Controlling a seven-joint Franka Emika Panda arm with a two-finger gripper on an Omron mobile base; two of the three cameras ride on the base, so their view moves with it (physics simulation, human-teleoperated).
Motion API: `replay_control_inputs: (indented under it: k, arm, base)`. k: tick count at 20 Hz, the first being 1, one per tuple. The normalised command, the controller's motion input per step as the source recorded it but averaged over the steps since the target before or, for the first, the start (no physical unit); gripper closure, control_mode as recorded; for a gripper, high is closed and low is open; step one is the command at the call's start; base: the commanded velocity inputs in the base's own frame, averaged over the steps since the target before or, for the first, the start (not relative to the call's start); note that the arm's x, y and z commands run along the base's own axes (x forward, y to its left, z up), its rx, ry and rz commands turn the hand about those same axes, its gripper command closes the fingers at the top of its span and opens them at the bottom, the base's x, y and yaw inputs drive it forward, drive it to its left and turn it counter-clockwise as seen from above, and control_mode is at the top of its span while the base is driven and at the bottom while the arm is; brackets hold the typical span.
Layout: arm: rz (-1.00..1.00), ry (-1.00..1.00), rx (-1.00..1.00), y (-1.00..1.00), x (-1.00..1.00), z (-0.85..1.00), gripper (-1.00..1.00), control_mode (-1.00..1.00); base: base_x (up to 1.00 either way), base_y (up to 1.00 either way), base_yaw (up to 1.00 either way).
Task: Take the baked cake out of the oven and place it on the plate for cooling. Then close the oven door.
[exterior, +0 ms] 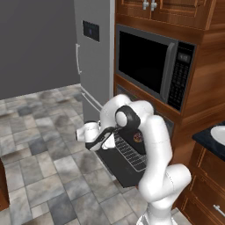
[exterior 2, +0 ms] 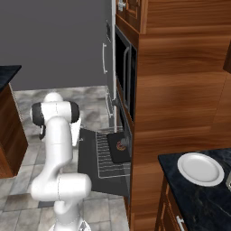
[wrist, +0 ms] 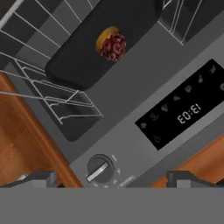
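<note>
The baked cake (wrist: 112, 43), a small reddish-brown lump, lies on a flat black tray (wrist: 78, 61) on the wire rack of the oven (wrist: 131, 131). It also shows as the cake (exterior: 138, 136) and the cake (exterior 2: 121, 145) just inside the opening. The oven door (exterior: 118, 169) hangs down open, the same door (exterior 2: 88, 155) lying flat in front of the cabinet. My gripper (wrist: 111, 179) is open with nothing between its tips. It hovers in front of the control strip and knob, short of the cake. The white plate (exterior 2: 200, 168) lies on the dark counter to the right, as the plate (exterior: 218, 134).
A black-windowed microwave (exterior: 154, 66) sits above the oven in the wood cabinet. A grey fridge (exterior: 94, 52) stands to the left. The wire rack (exterior 2: 108, 158) reaches out over the open door. The tiled floor (exterior: 39, 145) spreads to the left.
</note>
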Motion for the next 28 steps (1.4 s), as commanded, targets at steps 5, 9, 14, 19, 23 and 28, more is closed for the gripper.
replay_control_inputs:
  k: [5, 9, 14, 19, 23, 28]
  arm:
    - [-0.15, 0.18, -0.1, -0.6, 0.0, -0.09, -1.0, -1.0]
    - [-0.14, 0.19, -0.01, -0.55, 0.0, -0.06, -1.0, -1.0]
    - [-0.14, 0.21, 0.0, -0.38, 0.0, -0.09, -1.0, -1.0]
    - [-0.09, 0.22, 0.0, -0.05, 0.0, -0.19, -1.0, -1.0]
    - [-0.05, 0.15, 0.0, -0.2, 0.0, -0.17, -1.0, -1.0]
    - [-0.01, 0.07, 0.0, -0.35, 0.0, -0.09, -1.0, -1.0]
  base:
    - [0.0, 0.0, 0.0]
    - [0.0, 0.0, 0.0]
    - [0.0, 0.0, 0.0]
    - [0.0, 0.0, 0.0]
    - [0.0, 0.0, 0.0]
    - [0.0, 0.0, 0.0]
